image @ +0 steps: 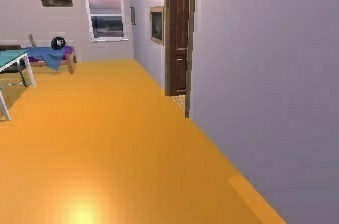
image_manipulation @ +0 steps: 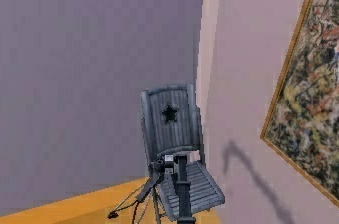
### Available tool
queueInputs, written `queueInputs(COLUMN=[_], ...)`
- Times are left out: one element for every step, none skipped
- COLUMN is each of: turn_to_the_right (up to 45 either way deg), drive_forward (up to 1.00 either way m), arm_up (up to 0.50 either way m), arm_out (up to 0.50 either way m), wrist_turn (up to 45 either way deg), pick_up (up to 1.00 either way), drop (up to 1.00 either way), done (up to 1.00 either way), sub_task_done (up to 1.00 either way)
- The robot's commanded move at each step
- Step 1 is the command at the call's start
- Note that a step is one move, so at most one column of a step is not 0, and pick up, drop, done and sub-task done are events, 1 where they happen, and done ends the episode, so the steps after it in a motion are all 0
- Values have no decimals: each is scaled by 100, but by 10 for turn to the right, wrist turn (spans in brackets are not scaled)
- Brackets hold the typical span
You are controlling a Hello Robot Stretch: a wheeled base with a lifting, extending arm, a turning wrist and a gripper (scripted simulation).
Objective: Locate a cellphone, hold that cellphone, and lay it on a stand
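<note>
Rising from the arm side view's bottom edge, the arm (image_manipulation: 184, 200) ends at the gripper (image_manipulation: 129, 213), set against the seat of a grey chair (image_manipulation: 170, 115) with a star cut in its back; whether the fingers (image_manipulation: 132, 199) grasp anything cannot be told. Gold-framed painting (image_manipulation: 327, 95) hangs on the wall at that view's right. Forward view: orange floor (image: 107, 130), teal table (image: 2, 62) at far left, dark door (image: 177, 45) right of middle, window (image: 107, 20) on the far wall; the cellphone's whereabouts cannot be told.
</note>
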Motion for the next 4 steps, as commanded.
queueInputs(turn_to_the_right=[0, 0, 0, 0], drive_forward=[0, 0, 0, 0], arm_up=[0, 0, 0, 0], arm_out=[0, 0, 0, 0], wrist_turn=[450, 450, 450, 150], pick_up=[0, 0, 0, 0], drop=[0, 0, 0, 0], done=[0, 0, 0, 0], sub_task_done=[0, 0, 0, 0])
